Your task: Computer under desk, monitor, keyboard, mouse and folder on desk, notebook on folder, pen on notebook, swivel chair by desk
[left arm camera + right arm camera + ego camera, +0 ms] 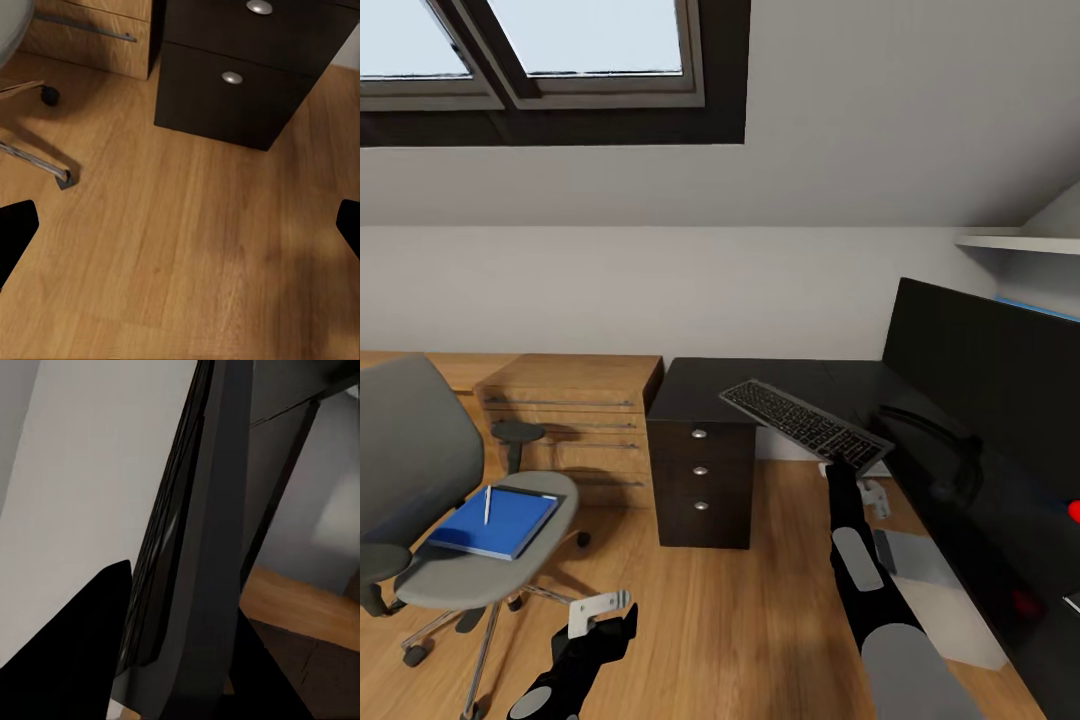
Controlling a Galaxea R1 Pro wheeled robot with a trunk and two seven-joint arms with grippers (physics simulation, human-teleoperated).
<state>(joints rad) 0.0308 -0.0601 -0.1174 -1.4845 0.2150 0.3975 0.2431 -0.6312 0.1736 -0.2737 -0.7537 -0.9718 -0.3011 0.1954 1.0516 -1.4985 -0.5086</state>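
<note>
My right gripper (849,463) is shut on the near end of the keyboard (805,424), holding it tilted above the black desk (760,383). In the right wrist view the keyboard (191,547) runs edge-on between the dark fingers (75,652). The monitor (980,365) stands on the desk at the right. On the swivel chair (420,470) seat lies the blue folder (495,523) with the pen (487,505) on it. My left gripper (600,605) hangs open and empty over the floor; its fingertips (15,232) stand wide apart. The mouse and notebook are out of view.
A low light-wood cabinet (575,415) stands between chair and desk. The black drawer unit (703,480) with silver knobs (232,76) closes the desk's left end. A light grey box (945,590) sits on the floor under the desk. Wood floor (710,630) lies open ahead.
</note>
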